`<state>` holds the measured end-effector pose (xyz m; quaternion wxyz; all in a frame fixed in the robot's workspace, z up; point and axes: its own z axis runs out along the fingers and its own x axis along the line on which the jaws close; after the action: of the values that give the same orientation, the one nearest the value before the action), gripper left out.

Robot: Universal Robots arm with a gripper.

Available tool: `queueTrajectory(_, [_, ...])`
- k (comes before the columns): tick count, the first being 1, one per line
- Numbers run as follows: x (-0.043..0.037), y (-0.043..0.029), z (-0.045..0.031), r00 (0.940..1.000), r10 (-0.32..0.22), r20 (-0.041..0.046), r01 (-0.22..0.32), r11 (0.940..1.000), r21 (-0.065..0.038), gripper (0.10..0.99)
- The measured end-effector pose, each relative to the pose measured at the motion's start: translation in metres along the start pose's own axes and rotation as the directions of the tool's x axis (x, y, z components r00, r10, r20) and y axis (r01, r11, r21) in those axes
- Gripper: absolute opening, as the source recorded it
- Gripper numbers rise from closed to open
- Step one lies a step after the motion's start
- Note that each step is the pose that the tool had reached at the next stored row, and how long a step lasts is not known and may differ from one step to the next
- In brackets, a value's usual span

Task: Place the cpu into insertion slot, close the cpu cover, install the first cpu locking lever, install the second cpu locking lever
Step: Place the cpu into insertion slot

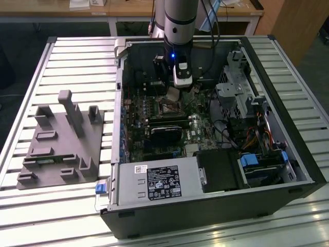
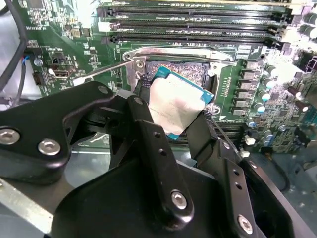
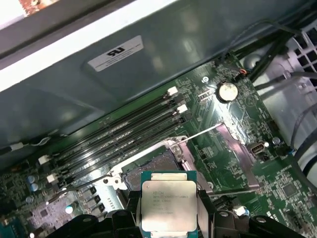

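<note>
Here my hand (image 1: pixel 173 94) is clenched on the chip (image 2: pixel 176 104), with the two black fingers (image 2: pixel 148 134) pressing its opposite edges. The chip is tilted between them, and its pale metal face shows in both wrist views. Directly beneath my hand lies the open socket (image 3: pixel 148 166), ringed in silver on the green board (image 3: pixel 277 193). The chip hangs close over the socket, and I cannot tell whether they touch. Just beside the socket the cover (image 3: pixel 237 156) stands swung open. Beyond my fingertips run long black memory slots (image 3: pixel 119 134). The board sits inside an open black computer case (image 1: pixel 205 216), which lies on its side on a slatted metal table (image 1: pixel 67 56). Well away from my hand, toward the exterior view's left, a grey moulded fixture (image 1: pixel 61 139) rests on the slats. Wooden desks (image 1: pixel 128 7) stand behind the table.
</note>
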<state>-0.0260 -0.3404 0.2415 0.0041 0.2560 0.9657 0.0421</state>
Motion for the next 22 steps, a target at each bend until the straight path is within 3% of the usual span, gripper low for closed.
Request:
queueTrajectory(10, [0.0, -0.0001, 0.001, 0.9953, 0.096, 0.0107, -0.096, 0.9954, 0.0, 0.537])
queueTrajectory(22, [0.0, -0.0001, 0.0018, 0.9804, 0.196, 0.0218, -0.196, 0.9806, -0.001, 0.537])
